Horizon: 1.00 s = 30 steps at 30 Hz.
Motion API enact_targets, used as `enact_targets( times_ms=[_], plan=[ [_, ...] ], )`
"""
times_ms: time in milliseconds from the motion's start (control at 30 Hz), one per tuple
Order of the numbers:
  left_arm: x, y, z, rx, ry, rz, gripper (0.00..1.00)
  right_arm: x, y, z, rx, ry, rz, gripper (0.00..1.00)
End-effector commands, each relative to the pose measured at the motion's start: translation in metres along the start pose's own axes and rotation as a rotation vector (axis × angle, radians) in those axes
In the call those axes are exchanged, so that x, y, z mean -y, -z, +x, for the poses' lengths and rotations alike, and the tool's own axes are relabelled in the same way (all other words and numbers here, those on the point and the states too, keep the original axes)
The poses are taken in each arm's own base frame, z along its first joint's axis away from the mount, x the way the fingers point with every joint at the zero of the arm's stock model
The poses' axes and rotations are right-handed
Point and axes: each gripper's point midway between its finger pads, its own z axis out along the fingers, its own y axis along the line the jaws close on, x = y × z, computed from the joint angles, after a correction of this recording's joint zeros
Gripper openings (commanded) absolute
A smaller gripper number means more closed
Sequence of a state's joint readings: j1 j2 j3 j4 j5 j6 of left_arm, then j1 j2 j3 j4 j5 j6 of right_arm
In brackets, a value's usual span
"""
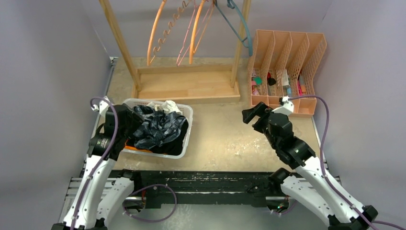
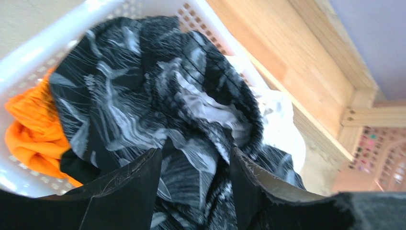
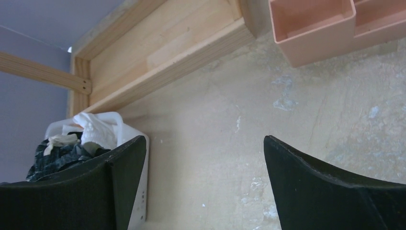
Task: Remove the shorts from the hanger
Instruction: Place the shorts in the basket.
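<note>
As left tool gapes over camo shorts — right tool hovers.

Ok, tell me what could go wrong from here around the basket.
1. The camo shorts lie right under the open left gripper; fabric could snag on it and get dragged out when the arm lifts.
2. The pile stands above the basket rim, with the white shorts at its far edge; a tug might spill them over.
3. The left arm crowds the basket's left end and may shove it.
</note>
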State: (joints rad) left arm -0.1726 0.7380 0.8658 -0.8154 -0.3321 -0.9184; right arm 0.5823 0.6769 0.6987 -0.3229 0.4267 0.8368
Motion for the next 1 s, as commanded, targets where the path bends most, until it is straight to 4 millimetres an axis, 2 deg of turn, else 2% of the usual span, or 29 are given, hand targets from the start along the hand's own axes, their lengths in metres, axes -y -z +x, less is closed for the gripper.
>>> enact_targets(
  times_ms=[0,100,167,300,367,433,467,600,733,967],
  plan=[
    [0.031,0.009,0.017,-0.078,0.018,0.206,0.52,-0.019,0.009,-0.019,0.072,0.007,-0.109,0.93],
    [0.047,0.003,0.043,-0.189,0.047,0.296,0.52,-0.015,0.009,-0.013,0.064,-0.014,-0.112,0.93],
    [0.042,-0.007,0.059,-0.241,0.06,0.285,0.52,-0.014,0.008,-0.01,0.06,-0.021,-0.113,0.93],
    [0.005,-0.033,0.1,-0.338,0.035,0.15,0.52,-0.011,0.004,-0.005,0.041,-0.015,-0.091,0.93],
    [-0.011,-0.043,0.119,-0.384,0.027,0.088,0.47,-0.008,0.002,-0.005,0.031,-0.006,-0.061,0.93],
    [-0.019,-0.046,0.119,-0.368,0.029,0.044,0.43,-0.007,0.0,-0.005,0.025,0.003,-0.038,0.93],
    [-0.016,-0.044,0.11,-0.334,0.031,0.047,0.43,-0.009,0.0,-0.007,0.025,0.011,-0.038,0.93],
    [0.0,-0.023,0.046,-0.115,0.046,0.055,0.55,-0.013,-0.001,-0.019,0.044,0.054,-0.018,0.92],
    [0.011,0.001,-0.004,0.021,0.015,0.044,0.59,-0.012,0.0,-0.037,0.102,0.104,0.021,0.92],
    [-0.019,0.045,-0.087,0.301,-0.01,-0.208,0.61,-0.028,0.011,-0.095,0.257,0.326,0.04,0.93]
  ],
)
